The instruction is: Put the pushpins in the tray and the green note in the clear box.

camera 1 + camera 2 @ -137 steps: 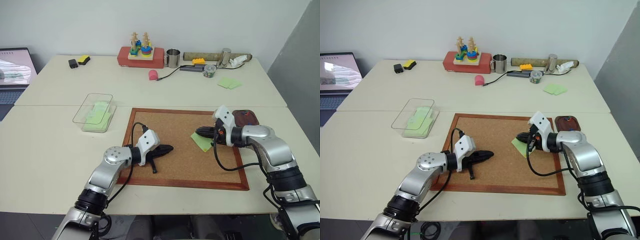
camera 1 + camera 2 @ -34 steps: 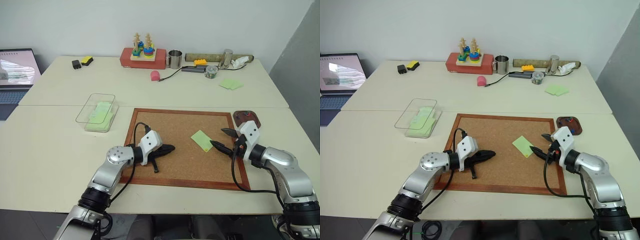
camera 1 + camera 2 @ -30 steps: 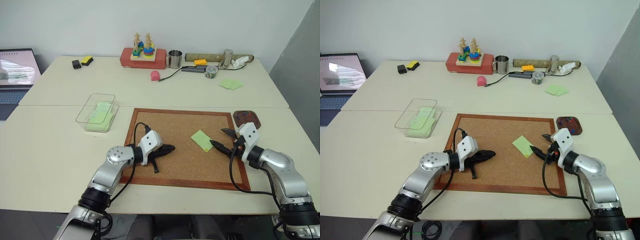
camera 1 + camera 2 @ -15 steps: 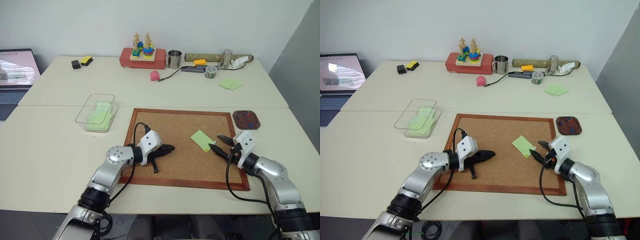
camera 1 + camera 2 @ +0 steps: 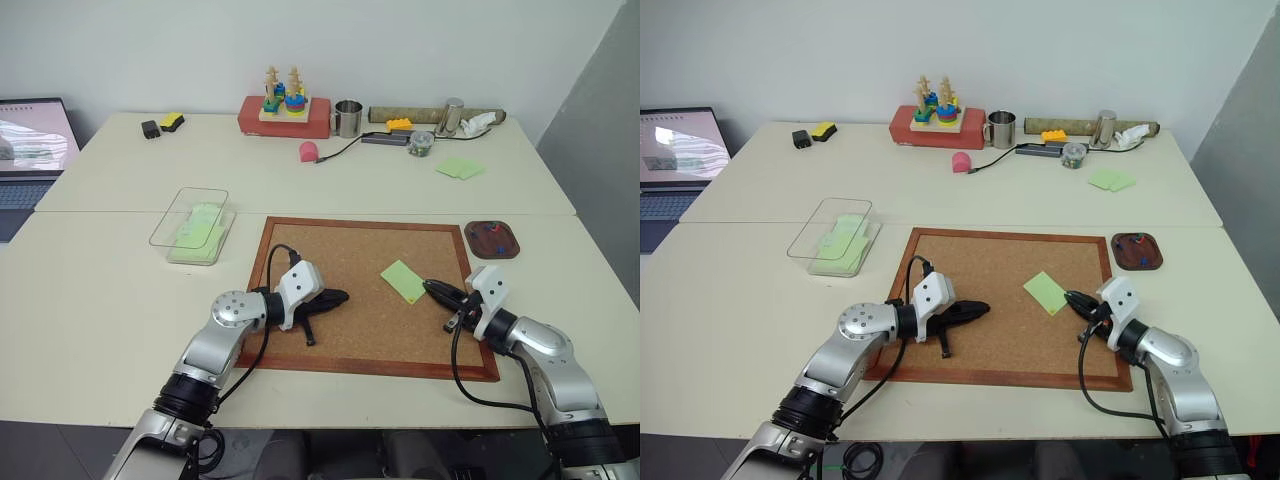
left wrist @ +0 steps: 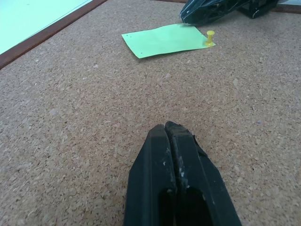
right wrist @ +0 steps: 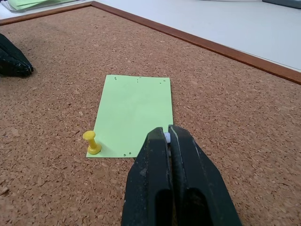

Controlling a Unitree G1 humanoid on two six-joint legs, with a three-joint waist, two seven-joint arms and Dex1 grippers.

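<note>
In the head views the green note [image 5: 403, 281] lies on the cork board [image 5: 340, 250], and the right gripper [image 5: 432, 288] is at its near right corner, closed. The tray [image 5: 492, 239] stands beside the board's far right corner with red and blue pins in it, and the clear box [image 5: 190, 225] is on the table left of the board. The left gripper [image 5: 340, 296] rests on the cork, closed and empty, well apart from the note. In the left wrist view a yellow pin [image 6: 209, 36] stands in one corner of the note. In the right wrist view the right gripper's fingers [image 7: 155, 155] pinch a white pin [image 7: 167, 137] at the note's edge (only a small piece of the head is visible). To do this step well, I think the pull must go straight up along the pin, so the paper does not tear or fold. The yellow pin holds the note still meanwhile, and it comes next.
</note>
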